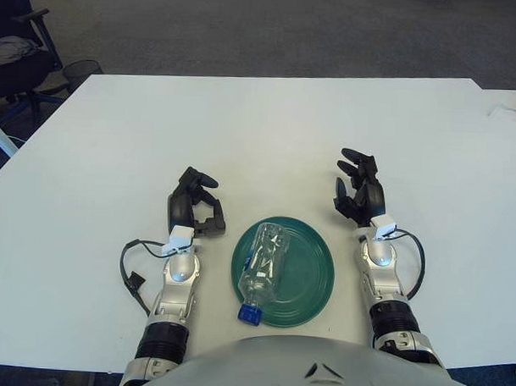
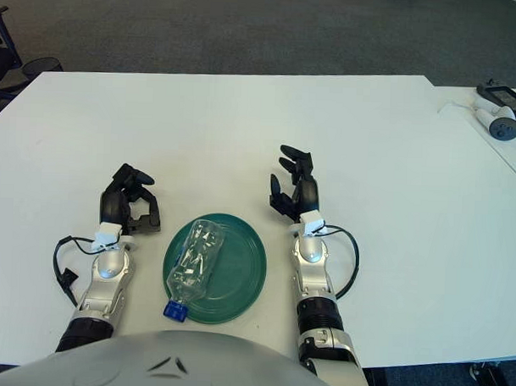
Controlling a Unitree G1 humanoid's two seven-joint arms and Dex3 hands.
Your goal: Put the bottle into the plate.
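Observation:
A clear plastic bottle (image 1: pixel 265 263) with a blue cap lies on its side in the green plate (image 1: pixel 311 264), its cap end reaching over the plate's near rim. My left hand (image 1: pixel 196 204) is just left of the plate, fingers curled and holding nothing. My right hand (image 1: pixel 358 186) is just right of the plate, fingers spread and holding nothing. Neither hand touches the bottle or the plate.
The white table (image 1: pixel 268 134) stretches far ahead. A black office chair (image 1: pixel 17 57) and a wire bin (image 1: pixel 80 68) stand off its far left corner. A white controller (image 2: pixel 498 117) lies on another table at the far right.

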